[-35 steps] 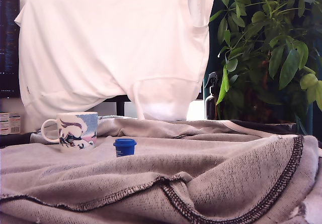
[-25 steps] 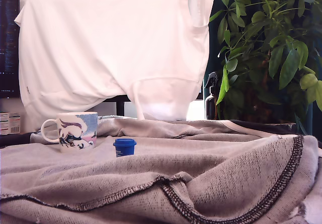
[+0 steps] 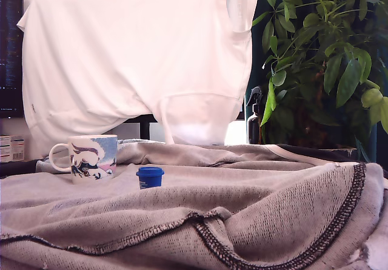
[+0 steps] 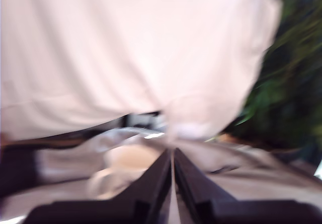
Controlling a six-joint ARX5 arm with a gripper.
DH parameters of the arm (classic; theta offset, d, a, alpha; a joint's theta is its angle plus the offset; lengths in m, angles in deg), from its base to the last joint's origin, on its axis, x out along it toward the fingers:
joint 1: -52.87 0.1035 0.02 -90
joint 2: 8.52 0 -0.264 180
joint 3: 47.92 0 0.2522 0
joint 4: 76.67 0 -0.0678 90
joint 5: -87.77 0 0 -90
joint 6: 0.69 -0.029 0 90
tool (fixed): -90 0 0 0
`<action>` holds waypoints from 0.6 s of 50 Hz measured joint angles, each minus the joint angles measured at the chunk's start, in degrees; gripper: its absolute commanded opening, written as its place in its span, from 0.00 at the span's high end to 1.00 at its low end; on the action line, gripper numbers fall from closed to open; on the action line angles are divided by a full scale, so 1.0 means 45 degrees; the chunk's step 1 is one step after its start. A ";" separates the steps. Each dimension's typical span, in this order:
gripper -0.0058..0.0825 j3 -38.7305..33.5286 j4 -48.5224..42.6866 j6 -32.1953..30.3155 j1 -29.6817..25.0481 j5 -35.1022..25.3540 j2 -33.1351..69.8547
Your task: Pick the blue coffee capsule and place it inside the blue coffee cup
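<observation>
1. Grey knit blanket (image 3: 200, 215) covers the surface; blue coffee capsule (image 3: 150, 177) sits upright on it, untouched.
2. Blue coffee cup (image 3: 91, 156) stands near the capsule, on its exterior view's left and slightly further back, handle pointing to that view's left.
3. Gripper (image 4: 172, 159) shows only in the blurred wrist view: fingers pressed nearly together, nothing between them.
4. White shirt (image 3: 139, 57) hangs behind; plant (image 3: 327, 57) on the exterior view's right.

The exterior view sits low, facing the white shirt (image 3: 139, 57); the blurred wrist view shares it.
</observation>
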 measured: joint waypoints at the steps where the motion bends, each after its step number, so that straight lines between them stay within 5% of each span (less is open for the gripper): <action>1: 0.95 0.0000 0.0058 0.0126 -0.0063 -0.0155 0.0000; 17: 0.95 0.0024 0.0690 0.0379 -0.1880 -0.0806 0.1953; 26: 0.95 0.0918 0.0695 -0.0996 -0.2914 -0.0821 0.4503; 30: 0.80 0.1443 0.1384 -0.1923 -0.3390 -0.0835 0.5809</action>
